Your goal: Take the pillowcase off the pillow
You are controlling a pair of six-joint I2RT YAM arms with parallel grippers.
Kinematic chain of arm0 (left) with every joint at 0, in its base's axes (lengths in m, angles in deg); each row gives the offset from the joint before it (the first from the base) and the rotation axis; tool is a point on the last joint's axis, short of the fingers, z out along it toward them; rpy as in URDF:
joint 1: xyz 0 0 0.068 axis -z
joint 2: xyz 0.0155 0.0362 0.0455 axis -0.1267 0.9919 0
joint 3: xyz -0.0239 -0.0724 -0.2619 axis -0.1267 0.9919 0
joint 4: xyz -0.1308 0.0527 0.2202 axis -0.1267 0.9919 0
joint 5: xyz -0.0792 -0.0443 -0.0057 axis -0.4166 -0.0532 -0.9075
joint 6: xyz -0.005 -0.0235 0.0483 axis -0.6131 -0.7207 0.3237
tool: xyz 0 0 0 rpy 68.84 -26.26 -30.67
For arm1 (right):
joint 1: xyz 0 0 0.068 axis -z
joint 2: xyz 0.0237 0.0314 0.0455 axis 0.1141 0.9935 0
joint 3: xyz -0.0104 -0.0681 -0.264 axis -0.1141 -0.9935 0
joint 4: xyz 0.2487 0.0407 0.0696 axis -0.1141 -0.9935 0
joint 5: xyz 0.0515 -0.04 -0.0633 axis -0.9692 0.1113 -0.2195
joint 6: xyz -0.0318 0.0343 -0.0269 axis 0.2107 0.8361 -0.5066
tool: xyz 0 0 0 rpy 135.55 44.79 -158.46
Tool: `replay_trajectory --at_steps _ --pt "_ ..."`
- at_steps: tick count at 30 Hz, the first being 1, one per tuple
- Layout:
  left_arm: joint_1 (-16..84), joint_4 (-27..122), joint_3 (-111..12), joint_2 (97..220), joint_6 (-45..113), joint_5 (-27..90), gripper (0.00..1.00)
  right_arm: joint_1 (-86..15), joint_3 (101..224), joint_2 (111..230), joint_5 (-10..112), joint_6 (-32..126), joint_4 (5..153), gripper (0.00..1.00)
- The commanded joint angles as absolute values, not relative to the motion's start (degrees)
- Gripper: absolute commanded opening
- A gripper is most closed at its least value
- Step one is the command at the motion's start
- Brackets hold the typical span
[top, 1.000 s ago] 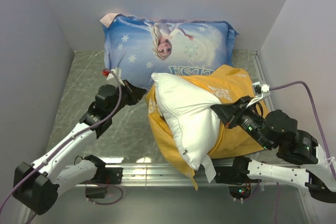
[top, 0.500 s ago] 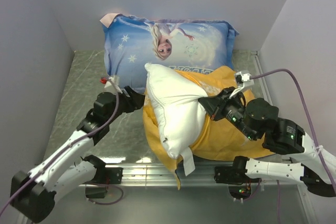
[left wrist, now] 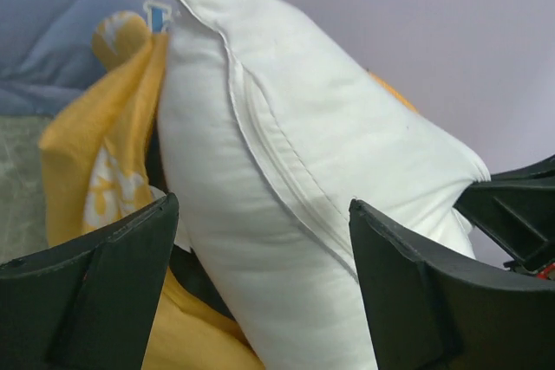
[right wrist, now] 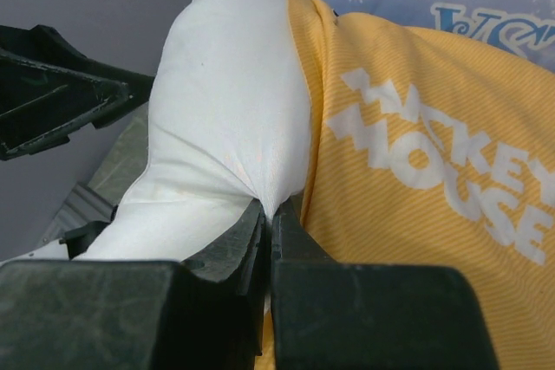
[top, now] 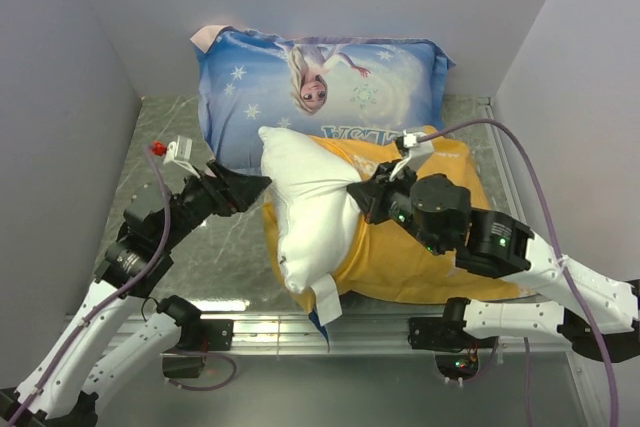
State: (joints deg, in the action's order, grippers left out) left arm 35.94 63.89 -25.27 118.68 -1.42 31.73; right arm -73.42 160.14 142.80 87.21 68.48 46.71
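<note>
A: At the right gripper (right wrist: 269, 224): pinched fully shut on a fold of the white pillow (right wrist: 217, 110), right at the mouth of the yellow Mickey Mouse pillowcase (right wrist: 416, 145); no gap showing between the fingers.

B: And over at the left gripper (left wrist: 263, 214): spread wide, holding nothing; aimed at the pillow's seamed edge; touching or just short of it, cannot tell.

A: Outward from there: mostly out of the case, by my reckoning; lying across the yellow fabric, in front of the Elsa pillow (top: 320, 87); tag (top: 326, 299) trailing toward the near edge of the table (top: 150, 157).

B: So, mid-extraction; probably some of the right side tucked inside yet. Next, likely: close the left on the free end, or pin the case, then draw the two apart; calls for a firm bite on soft, slippery cloth.
</note>
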Motion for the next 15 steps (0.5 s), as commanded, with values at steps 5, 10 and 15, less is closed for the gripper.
replay_trajectory --at_steps 5,10,15 --pt "36.4 74.9 -29.3 118.3 -4.3 34.2 0.99 -73.3 164.4 146.4 86.1 67.0 61.5 0.00" --pt "36.5 65.2 -23.8 116.2 -6.9 28.3 0.99 -73.3 163.5 147.8 83.6 67.1 63.2 0.00" --pt "36.5 59.9 -20.2 120.8 -8.6 23.2 0.99 -73.3 163.0 148.9 81.4 67.3 64.9 0.00"
